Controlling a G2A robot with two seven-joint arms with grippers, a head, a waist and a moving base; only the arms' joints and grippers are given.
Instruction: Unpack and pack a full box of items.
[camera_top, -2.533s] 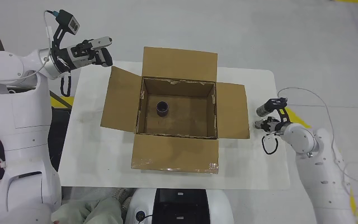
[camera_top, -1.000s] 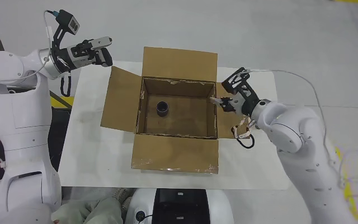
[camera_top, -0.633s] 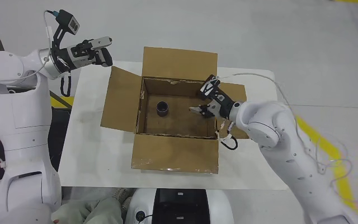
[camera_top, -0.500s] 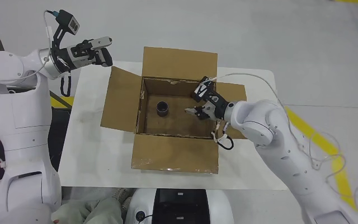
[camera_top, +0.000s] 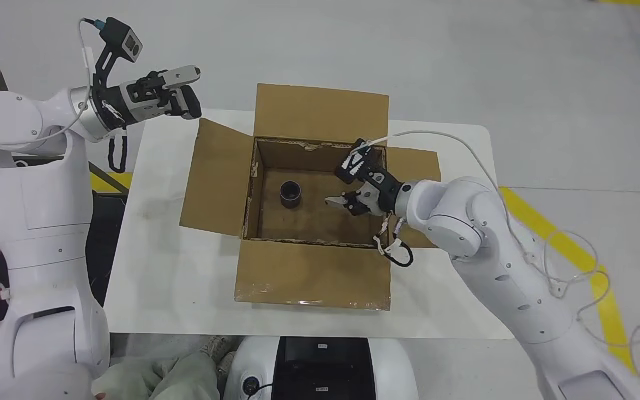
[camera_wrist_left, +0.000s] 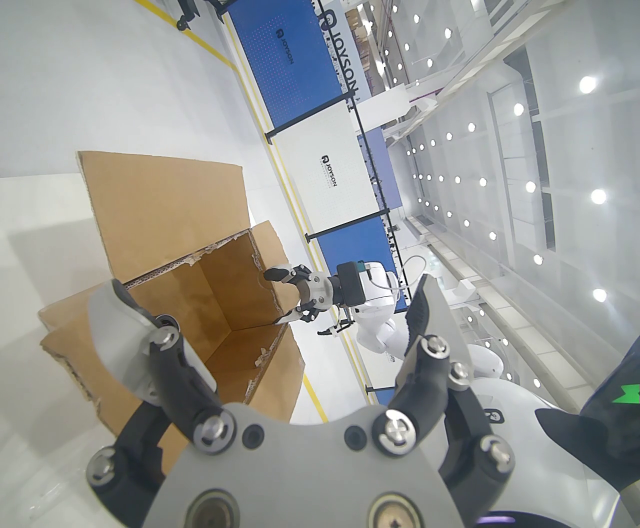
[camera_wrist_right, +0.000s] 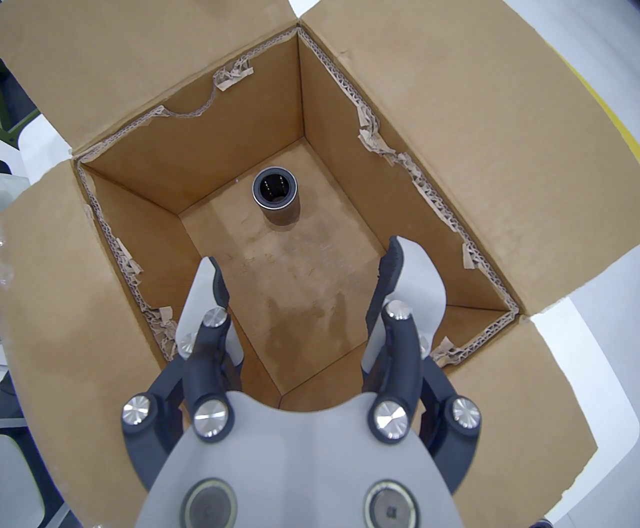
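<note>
A cardboard box (camera_top: 310, 275) sits in the middle of a white table (camera_top: 160, 270), with all four flaps folded outward and lying open. Torn strips of paper hang along its inner rim. A single dark cylinder (camera_top: 290, 193) stands upright on the box floor with its open end up and a pale ring around the mouth. It is in the left part of the floor, near the left wall, and nothing touches it. In the right wrist view the cylinder (camera_wrist_right: 275, 196) sits beyond the fingertips, well apart from them, with bare brown floor between. The right gripper (camera_top: 340, 182) hangs over the right part of the opening, pointing down and toward the cylinder. Its jaws are spread wide and hold nothing. The same gripper (camera_wrist_right: 302, 255) shows both fingers (camera_wrist_right: 415, 285) splayed over the floor, with the box (camera_wrist_right: 450, 125) walls on either side. I cannot tell how far its tips reach below the rim. The left gripper (camera_top: 190, 88) is held up beyond the table's far left corner, well apart from the box and pointing toward it. Its jaws are also wide apart, and it holds nothing. The left wrist view shows its fingers (camera_wrist_left: 125, 320) spread, and past them the box (camera_wrist_left: 165, 210) from the side, with the right gripper (camera_wrist_left: 276, 297) at the far wall's top edge.
</note>
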